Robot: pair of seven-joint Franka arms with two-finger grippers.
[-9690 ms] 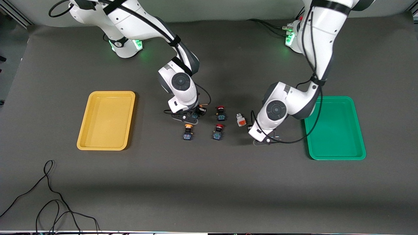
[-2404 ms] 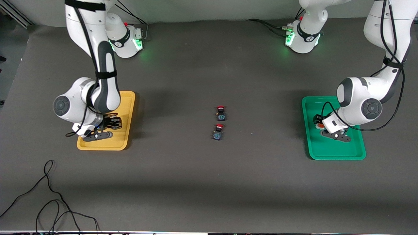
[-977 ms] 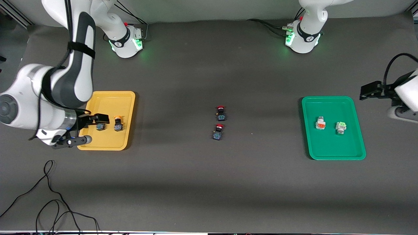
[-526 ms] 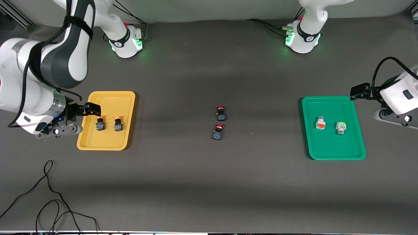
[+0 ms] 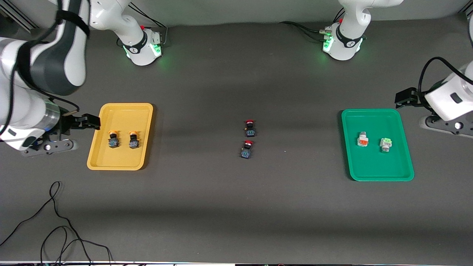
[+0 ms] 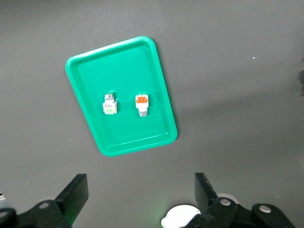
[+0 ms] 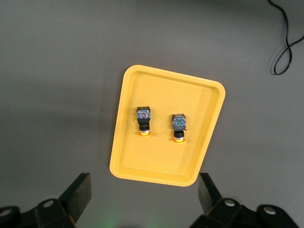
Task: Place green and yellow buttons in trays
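Two black-bodied buttons with yellow-orange caps (image 5: pixel 113 139) (image 5: pixel 133 139) lie side by side in the yellow tray (image 5: pixel 122 114); the right wrist view shows them (image 7: pixel 143 119) (image 7: pixel 179 126) in that tray (image 7: pixel 161 161). The green tray (image 5: pixel 373 166) holds a white orange-red-faced button (image 5: pixel 362 139) and a white green-faced button (image 5: pixel 385 143); the left wrist view shows both (image 6: pixel 141 103) (image 6: pixel 109 104) in the tray (image 6: pixel 128 133). My right gripper (image 5: pixel 87 122) (image 7: pixel 142 192) hangs open and empty, high by the yellow tray's outer edge. My left gripper (image 5: pixel 406 98) (image 6: pixel 141 192) is open and empty, high off the green tray's corner.
Two black switches with red round caps (image 5: pixel 250 128) (image 5: pixel 247 149) sit on the mat midway between the trays. A loose black cable (image 5: pixel 55 221) curls near the front edge at the right arm's end. Both arm bases (image 5: pixel 142 44) (image 5: pixel 342 40) stand along the back.
Both open grippers have drawn up and outward from the middle of the table, the right one to the yellow tray, toward the table's end. The four buttons now lie in the trays.
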